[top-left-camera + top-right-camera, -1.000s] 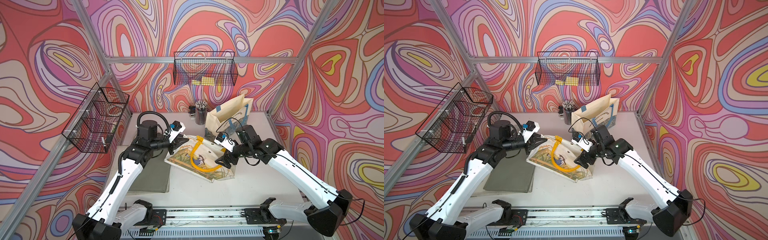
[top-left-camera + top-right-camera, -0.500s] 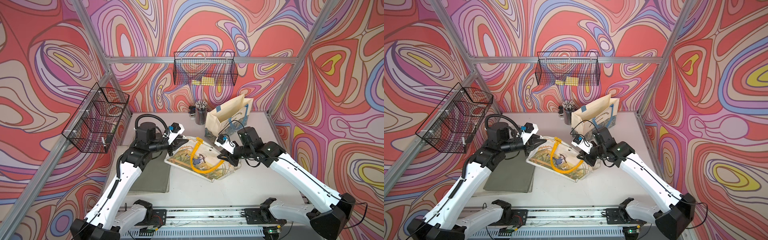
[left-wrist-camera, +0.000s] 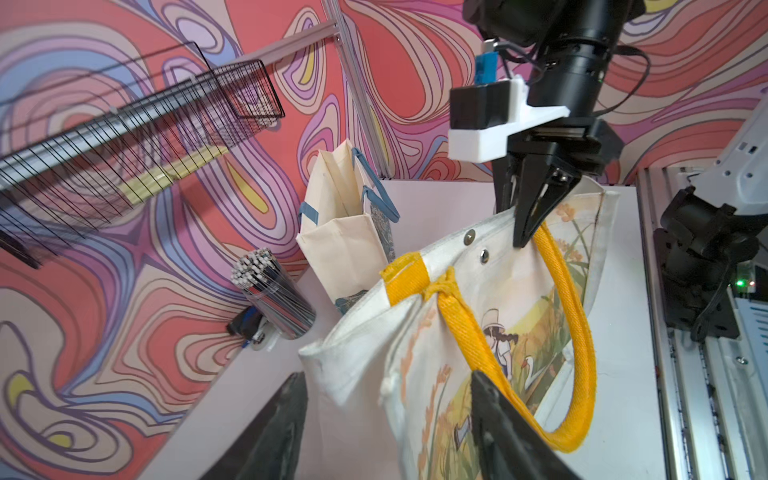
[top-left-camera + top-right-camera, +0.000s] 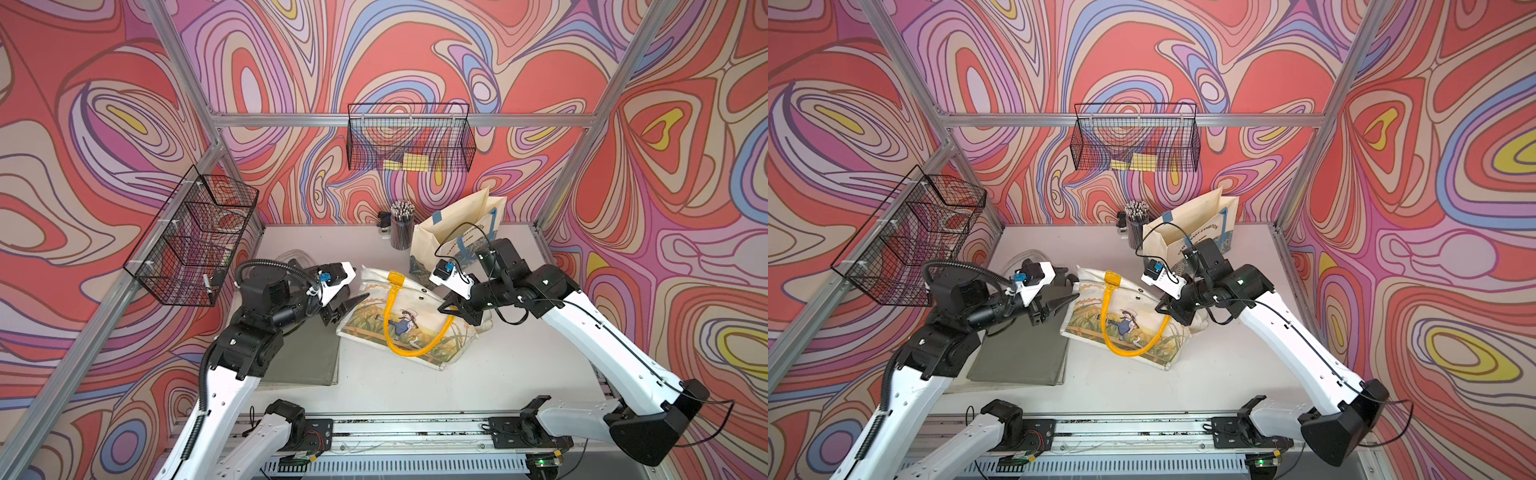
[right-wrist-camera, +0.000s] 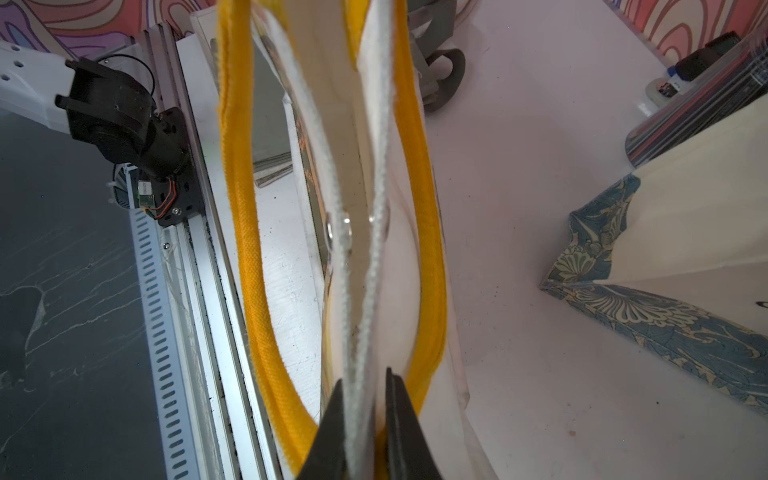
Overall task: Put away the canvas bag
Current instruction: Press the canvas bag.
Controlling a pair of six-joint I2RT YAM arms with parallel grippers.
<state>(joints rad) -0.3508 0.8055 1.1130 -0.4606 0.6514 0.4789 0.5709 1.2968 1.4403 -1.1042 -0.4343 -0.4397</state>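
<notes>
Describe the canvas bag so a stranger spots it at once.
Over the middle of the white table hangs the canvas bag. Unlike the upright cream tote with blue handles behind it, it has yellow handles and a printed girl.

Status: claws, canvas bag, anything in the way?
Left claw open at canvas bag edge. Right claw shut on its rim. Upright cream bag close behind.

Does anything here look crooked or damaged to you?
The canvas bag hangs askew over the table, one rim edge pinched by the right pincer, the left pincer open at its other end. The sewn end of its yellow handle looks slightly frayed.
</notes>
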